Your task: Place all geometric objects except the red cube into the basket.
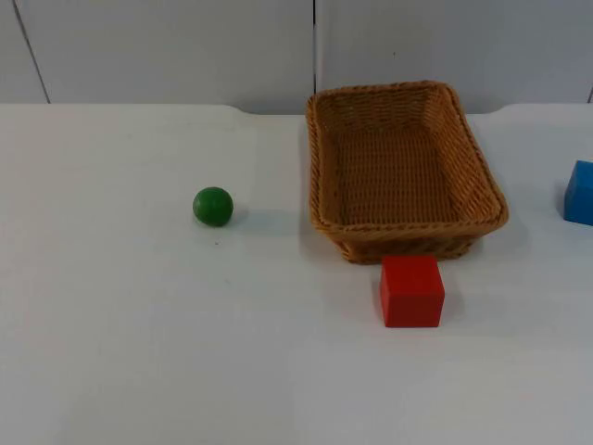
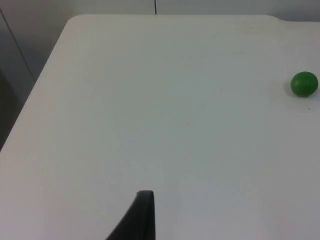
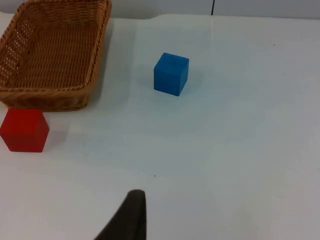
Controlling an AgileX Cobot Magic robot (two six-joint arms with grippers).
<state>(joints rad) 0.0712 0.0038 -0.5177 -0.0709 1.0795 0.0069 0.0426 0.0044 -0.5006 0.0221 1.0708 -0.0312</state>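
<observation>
Meanwhile blue cube at table edge; green ball (open table around); fingers' state untellable.

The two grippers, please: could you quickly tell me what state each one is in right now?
Left gripper: cannot be told; it holds nothing and hangs over bare table, away from the green ball.
Right gripper: cannot be told; it holds nothing, short of the blue cube.

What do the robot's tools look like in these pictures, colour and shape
Little of them shows. The left tool appears as a single black fingertip, narrow and tapering, with a squared-off end. The right tool is a similar dark, matte fingertip with a more rounded end. No markings can be made out on either.
</observation>
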